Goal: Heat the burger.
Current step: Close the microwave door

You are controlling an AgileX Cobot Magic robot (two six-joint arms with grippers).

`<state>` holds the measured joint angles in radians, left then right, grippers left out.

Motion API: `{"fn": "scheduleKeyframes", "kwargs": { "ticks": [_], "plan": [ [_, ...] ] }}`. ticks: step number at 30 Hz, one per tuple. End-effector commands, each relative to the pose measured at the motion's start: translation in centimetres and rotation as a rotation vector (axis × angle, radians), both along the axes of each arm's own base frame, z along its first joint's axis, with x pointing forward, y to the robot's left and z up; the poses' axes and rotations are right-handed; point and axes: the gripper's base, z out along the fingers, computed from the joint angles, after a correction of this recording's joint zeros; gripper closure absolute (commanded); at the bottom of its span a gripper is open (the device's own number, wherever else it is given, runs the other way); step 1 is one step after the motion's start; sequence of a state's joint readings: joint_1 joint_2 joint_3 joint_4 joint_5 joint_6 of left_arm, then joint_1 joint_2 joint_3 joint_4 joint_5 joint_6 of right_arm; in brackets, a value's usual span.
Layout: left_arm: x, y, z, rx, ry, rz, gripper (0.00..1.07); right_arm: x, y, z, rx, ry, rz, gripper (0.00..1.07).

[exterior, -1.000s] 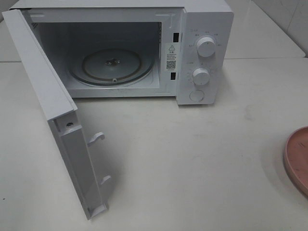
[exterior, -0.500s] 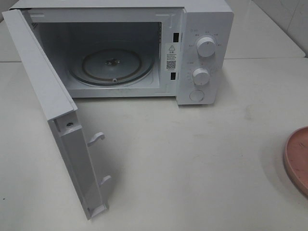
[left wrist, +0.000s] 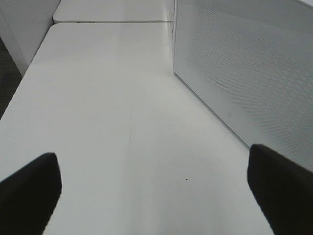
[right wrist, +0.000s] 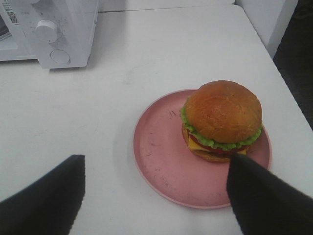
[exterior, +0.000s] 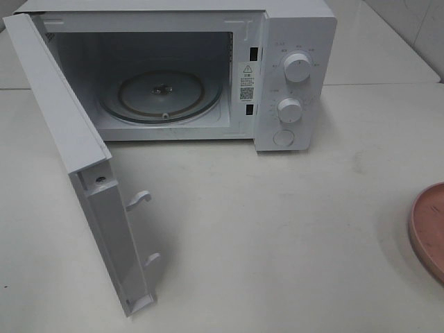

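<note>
**A:** Look at your right wrist view first. The burger [right wrist: 222, 120] has a domed, glossy golden-brown bun, a frill of green lettuce under it, then red and yellow layers and a bottom bun.

**B:** Where does it sit?

**A:** On the pink plate [right wrist: 161, 156], toward one side of it rather than at the centre. The plate rests on the white table [right wrist: 146, 58], well apart from the microwave [exterior: 291, 41] — in the high view you only catch the plate's rim at the right edge, and the burger itself is out of that frame.

**B:** And the grippers?

**A:** Your right gripper [right wrist: 156, 196] hangs over the plate with its dark fingers [right wrist: 259, 196] spread wide, nothing between them; one fingertip overlaps the burger's lower edge in the picture, but you cannot tell whether it touches. Your left gripper [left wrist: 154, 191] is spread wide too, holding nothing, above bare table just beside the microwave's perforated side.

**B:** The surroundings?

**A:** The table is white and matte, with faint scuffs. The microwave door [exterior: 76, 159] is swung wide open — you can see the glass turntable [exterior: 161, 94] inside, two white knobs [exterior: 297, 67] and a round button on the panel. A second white tabletop adjoins behind, and pale tiled wall shows at the upper right.
</note>
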<state>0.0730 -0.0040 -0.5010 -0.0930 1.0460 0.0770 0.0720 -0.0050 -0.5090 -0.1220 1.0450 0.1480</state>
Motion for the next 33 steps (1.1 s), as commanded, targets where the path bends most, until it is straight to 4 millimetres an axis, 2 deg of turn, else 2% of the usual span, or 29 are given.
{"fn": "scheduleKeyframes", "kwargs": {
  "ticks": [1, 33],
  "plan": [
    [-0.25, -0.01, -0.07, -0.004, -0.024, 0.005, 0.09, -0.4, 0.01, 0.03, -0.006, -0.032, 0.003, 0.31],
    [-0.25, -0.01, -0.07, -0.004, -0.024, 0.005, 0.09, -0.4, 0.01, 0.03, -0.006, -0.032, 0.003, 0.31]
  ]
}}
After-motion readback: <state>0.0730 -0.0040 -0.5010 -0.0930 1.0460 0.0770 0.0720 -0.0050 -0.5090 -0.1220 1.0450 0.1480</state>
